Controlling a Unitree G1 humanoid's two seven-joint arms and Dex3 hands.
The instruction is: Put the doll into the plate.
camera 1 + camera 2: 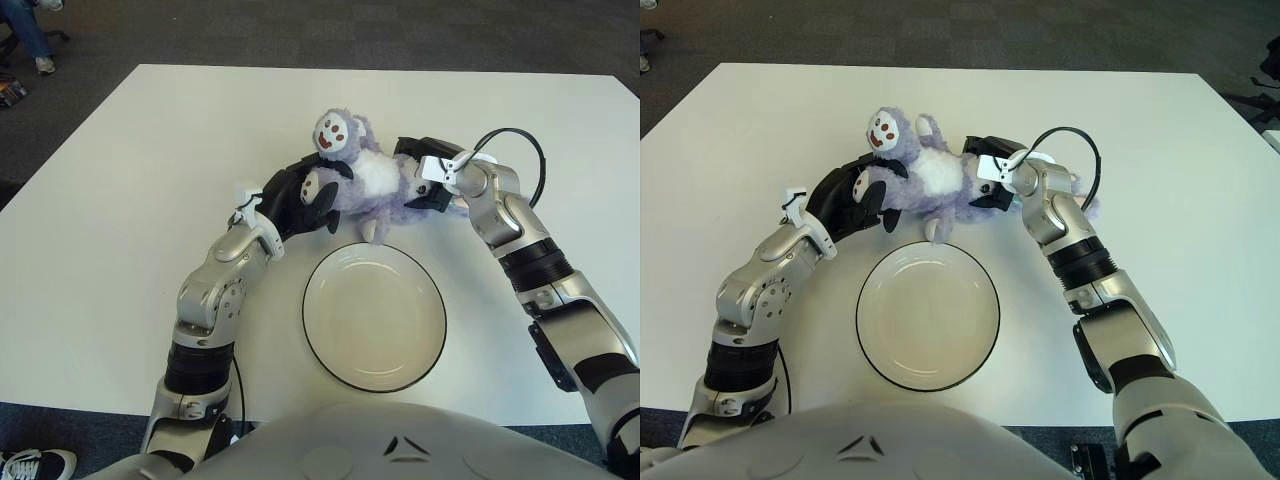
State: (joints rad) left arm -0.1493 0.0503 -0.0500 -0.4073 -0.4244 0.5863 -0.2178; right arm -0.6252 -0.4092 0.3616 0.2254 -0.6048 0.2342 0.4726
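fingers of left hand (300,200) and right hand (420,180) grasp doll (355,180), head pointing away.

On the white desk (1160,150), a purple doll (925,172) is gripped from either side by the left hand (852,200) and right hand (990,175), just beyond the black-rimmed plate (928,315).

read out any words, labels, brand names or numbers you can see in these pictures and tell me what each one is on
No readable text anywhere in either view.
The doll, held between the left hand and the right hand, shows paw pads, a belly and part of a face, no tag or lettering.
The plate is plain with a dark rim line, no print.
The small white tabs on the wrists show no legible marking.
The table bears no text.
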